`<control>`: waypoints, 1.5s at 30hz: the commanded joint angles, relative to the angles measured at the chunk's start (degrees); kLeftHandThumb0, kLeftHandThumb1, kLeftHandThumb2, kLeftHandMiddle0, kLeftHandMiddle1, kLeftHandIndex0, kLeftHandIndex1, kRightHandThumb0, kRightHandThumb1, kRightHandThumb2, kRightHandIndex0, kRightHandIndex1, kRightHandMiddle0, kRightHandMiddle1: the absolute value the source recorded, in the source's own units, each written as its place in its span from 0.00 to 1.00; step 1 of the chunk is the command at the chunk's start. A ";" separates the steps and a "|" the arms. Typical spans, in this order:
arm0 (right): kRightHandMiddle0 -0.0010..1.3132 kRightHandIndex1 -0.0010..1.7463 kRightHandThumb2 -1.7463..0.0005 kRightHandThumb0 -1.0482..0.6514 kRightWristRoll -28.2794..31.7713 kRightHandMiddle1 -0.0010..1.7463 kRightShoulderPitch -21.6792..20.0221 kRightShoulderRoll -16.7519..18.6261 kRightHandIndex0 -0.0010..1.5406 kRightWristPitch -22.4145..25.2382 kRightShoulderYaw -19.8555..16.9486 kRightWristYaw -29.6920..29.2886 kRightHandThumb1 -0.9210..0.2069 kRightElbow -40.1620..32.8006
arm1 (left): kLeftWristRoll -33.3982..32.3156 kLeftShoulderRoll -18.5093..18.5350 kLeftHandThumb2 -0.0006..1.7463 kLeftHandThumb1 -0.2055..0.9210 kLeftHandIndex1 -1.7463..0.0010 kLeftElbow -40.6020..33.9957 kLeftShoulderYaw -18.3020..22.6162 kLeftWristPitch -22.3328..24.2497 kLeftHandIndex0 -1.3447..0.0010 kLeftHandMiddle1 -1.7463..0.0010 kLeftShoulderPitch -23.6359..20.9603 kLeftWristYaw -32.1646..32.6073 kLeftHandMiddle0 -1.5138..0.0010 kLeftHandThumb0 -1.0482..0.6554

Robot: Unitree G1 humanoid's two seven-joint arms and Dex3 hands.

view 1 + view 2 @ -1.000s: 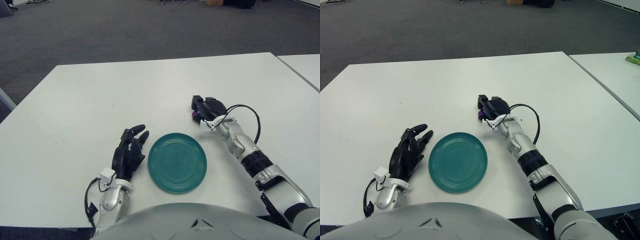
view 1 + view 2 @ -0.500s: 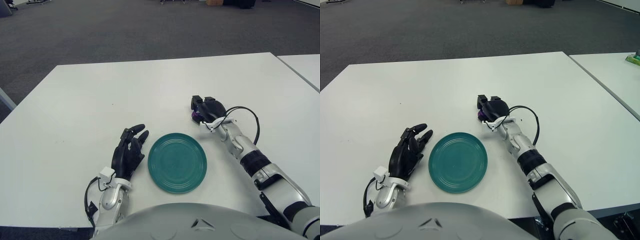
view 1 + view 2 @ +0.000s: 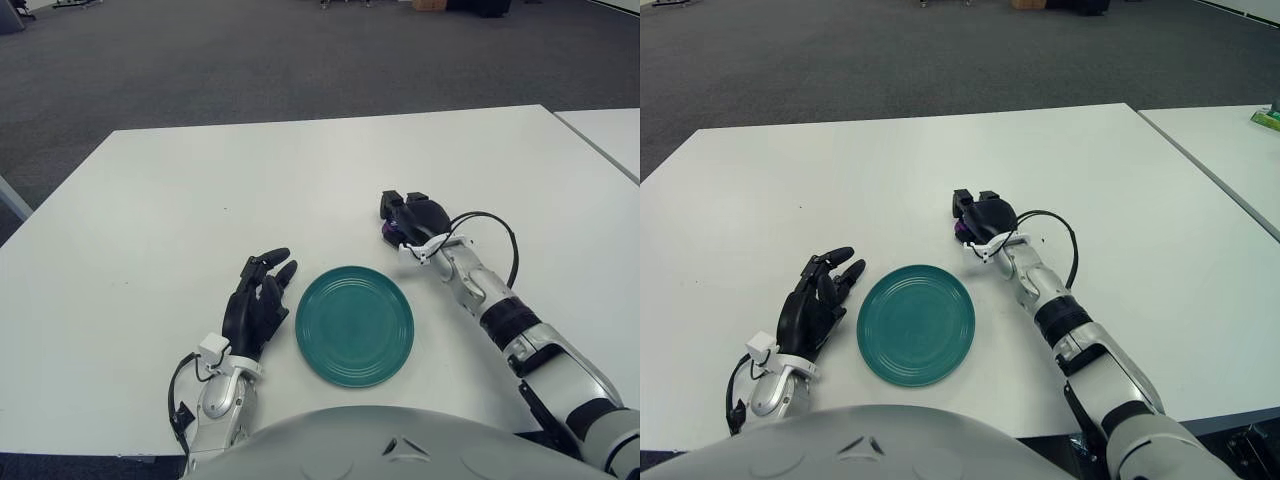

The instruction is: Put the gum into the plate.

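Observation:
A round teal plate (image 3: 354, 325) lies on the white table (image 3: 200, 190) near its front edge. My right hand (image 3: 408, 215) is on the table just behind and to the right of the plate, fingers curled down over a small purple gum pack (image 3: 388, 232), which is mostly hidden under the palm. A sliver of purple also shows in the right eye view (image 3: 960, 228). My left hand (image 3: 258, 298) is held above the table left of the plate, fingers spread and empty.
A second white table (image 3: 1230, 150) stands to the right across a narrow gap, with a small green item (image 3: 1268, 118) on its far edge. Grey carpet lies beyond the table.
My right hand has crept slightly left and back over the gum. The left hand and the plate have not moved.

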 commanded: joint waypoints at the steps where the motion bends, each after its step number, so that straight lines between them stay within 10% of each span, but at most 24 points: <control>1: 0.33 1.00 0.42 0.37 -0.35 1.00 -1.04 -0.76 0.64 -0.38 0.42 0.15 0.33 0.80 | -0.37 0.15 0.48 1.00 0.42 0.35 0.17 0.01 0.86 0.79 -0.97 -0.49 0.68 0.07; 13: 0.37 1.00 0.36 0.36 1.91 1.00 -6.72 -2.60 0.67 -3.15 -3.20 1.13 0.39 -3.67 | 0.08 0.16 0.48 1.00 0.42 0.33 -0.12 0.28 0.86 0.79 -1.08 -0.29 0.69 0.06; 45: 0.35 1.00 0.39 0.37 3.41 1.00 1.18 -3.54 0.61 0.52 -6.03 14.81 0.36 -27.85 | 0.27 0.10 0.48 1.00 0.41 -0.78 -0.70 0.72 0.84 0.80 -0.42 -0.05 0.69 0.07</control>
